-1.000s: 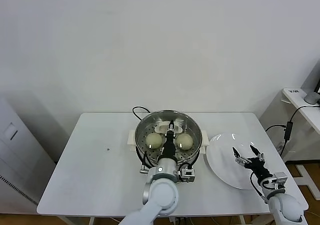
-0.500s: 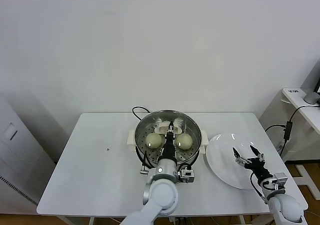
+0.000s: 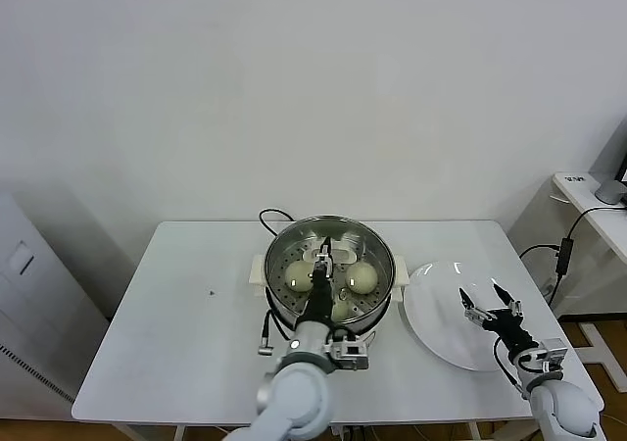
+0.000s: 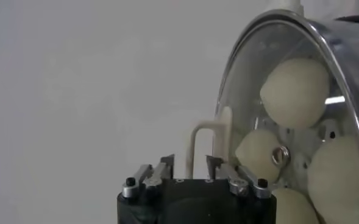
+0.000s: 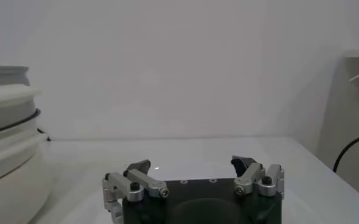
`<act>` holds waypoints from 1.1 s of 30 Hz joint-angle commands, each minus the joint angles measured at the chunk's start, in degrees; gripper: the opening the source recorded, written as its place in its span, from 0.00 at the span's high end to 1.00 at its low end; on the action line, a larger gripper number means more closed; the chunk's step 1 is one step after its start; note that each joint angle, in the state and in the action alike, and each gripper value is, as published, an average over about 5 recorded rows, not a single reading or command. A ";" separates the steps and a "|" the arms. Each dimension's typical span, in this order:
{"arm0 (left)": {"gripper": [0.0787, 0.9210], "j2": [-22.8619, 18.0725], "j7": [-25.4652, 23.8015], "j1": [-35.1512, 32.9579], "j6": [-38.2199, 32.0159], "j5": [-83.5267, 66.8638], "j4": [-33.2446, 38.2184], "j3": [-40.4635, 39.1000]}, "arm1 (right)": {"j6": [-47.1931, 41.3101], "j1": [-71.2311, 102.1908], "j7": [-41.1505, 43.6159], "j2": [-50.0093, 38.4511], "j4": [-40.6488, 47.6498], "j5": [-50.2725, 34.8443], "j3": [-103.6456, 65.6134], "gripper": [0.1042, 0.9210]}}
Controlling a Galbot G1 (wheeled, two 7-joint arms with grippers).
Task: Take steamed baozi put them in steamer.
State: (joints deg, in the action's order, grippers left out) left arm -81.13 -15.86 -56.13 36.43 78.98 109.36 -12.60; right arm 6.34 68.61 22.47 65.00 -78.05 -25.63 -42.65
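The steamer (image 3: 377, 250) stands mid-table with several cream-white baozi inside; three show in the head view, at the left (image 3: 302, 276), the right (image 3: 362, 277) and the front (image 3: 340, 310). In the left wrist view the baozi (image 4: 295, 91) show through a glass lid (image 4: 246, 73) that covers them. My left gripper (image 3: 321, 257) reaches over the steamer. Its jaws (image 4: 190, 159) stand narrowly apart on either side of the lid's cream handle (image 4: 192, 143), with a gap on both sides. My right gripper (image 3: 490, 309) hangs open and empty over the white plate (image 3: 436, 314).
The steamer's black cord (image 3: 269, 216) loops behind it. The plate lies right of the steamer near the table's right edge. The steamer's cream base shows in the right wrist view (image 5: 8, 140). A side desk (image 3: 593, 191) stands far right.
My left arm has shifted a little left and back toward me, uncovering the front baozi. The right gripper has barely moved.
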 commanded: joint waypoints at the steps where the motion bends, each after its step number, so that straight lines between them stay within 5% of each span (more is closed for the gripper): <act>1: 0.42 5.29 -3.93 -2.81 -5.49 -53.93 20.35 9.08 | 0.09 0.12 0.78 -0.31 -0.26 -0.49 -0.15 0.12; 6: 0.25 5.48 5.91 -0.29 -8.95 -86.73 22.62 18.71 | -0.91 0.35 1.16 -0.40 -1.90 -2.39 -0.23 0.12; 11: 0.13 6.84 15.17 1.31 -8.04 -101.04 22.13 29.73 | -1.56 0.08 0.12 0.00 -3.19 -3.95 -0.27 0.12; 21: 0.12 13.31 15.62 -2.86 -7.18 -110.71 15.38 46.18 | -2.33 -0.28 -2.89 -0.34 -6.30 -4.34 -0.26 0.12; 33: 0.12 15.57 13.89 -6.54 -14.66 -104.89 -0.22 49.23 | -3.61 -1.43 -3.59 -0.66 -7.05 -4.67 0.31 0.12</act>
State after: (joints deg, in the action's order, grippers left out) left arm -68.37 -3.05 -60.23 27.02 -21.81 121.13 29.22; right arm 3.51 67.50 19.75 64.39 -83.93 -29.85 -42.42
